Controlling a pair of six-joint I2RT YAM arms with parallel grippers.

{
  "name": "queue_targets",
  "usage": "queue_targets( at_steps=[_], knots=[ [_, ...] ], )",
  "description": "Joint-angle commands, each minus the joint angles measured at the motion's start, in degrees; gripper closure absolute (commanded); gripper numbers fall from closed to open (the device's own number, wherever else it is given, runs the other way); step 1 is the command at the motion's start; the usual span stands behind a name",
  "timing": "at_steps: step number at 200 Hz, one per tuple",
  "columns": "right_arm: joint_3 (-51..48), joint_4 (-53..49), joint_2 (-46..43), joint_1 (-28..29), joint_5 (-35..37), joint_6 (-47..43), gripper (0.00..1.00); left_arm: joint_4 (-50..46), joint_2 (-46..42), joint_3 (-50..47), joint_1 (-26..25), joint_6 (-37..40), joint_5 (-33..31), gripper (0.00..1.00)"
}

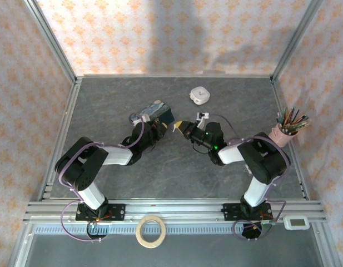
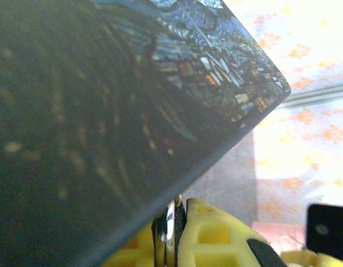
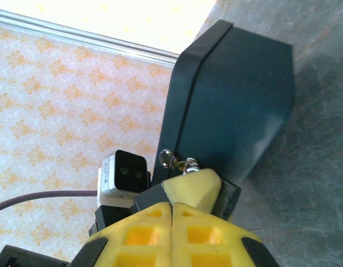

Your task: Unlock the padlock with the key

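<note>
Evidently both grippers meet just beside the blue tin (image 1: 157,110). The right gripper (image 3: 172,216) has its fingers pressed together; the left gripper (image 2: 174,233) pinches a thin metal piece (image 2: 169,218), key or shackle I cannot tell. With so slight a hold, the 2 crowding tips could knock it loose.

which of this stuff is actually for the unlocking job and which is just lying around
For the job: padlock, not plainly in view; key, the small silvery bit by the right tool; blue tin, where both tools are.

Lying about: white case, pencil cup, tape roll, small white gadget.
</note>
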Motion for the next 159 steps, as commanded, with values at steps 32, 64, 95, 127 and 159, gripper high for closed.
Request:
queue_targets(
  at_steps=[32, 64, 95, 127, 159],
  knots=[
    [-4.0, -1.8, -3.1, -0.8, 2.4, -1.0, 1.0, 0.1, 5.1, 3.3, -2.1, 4.5, -5.8, 0.94],
    [-5.6, -1.6, -4.1, -0.6, 3.6, -1.3, 1.0, 0.5, 5.8, 1.9, -2.2, 4.0, -4.9, 0.71],
    [-5.8, -4.0, -5.7, 0.5, 6.3, -3.1, 1.0, -1.3, 1.4, -0.8, -2.3, 0.4, -3.3, 0.47],
    [-4.8, -7.2, -6.9, 3.1, 12.6, -3.5, 1.0, 5.0, -3.9, -4.5, -3.5, -10.5, 0.1, 0.46],
    [-4.9, -5.1, -6.5, 5.0, 17.3, -0.3, 1.0, 10.8, -4.8, -3.8, -5.9, -15.6, -0.1, 0.45]
  ],
)
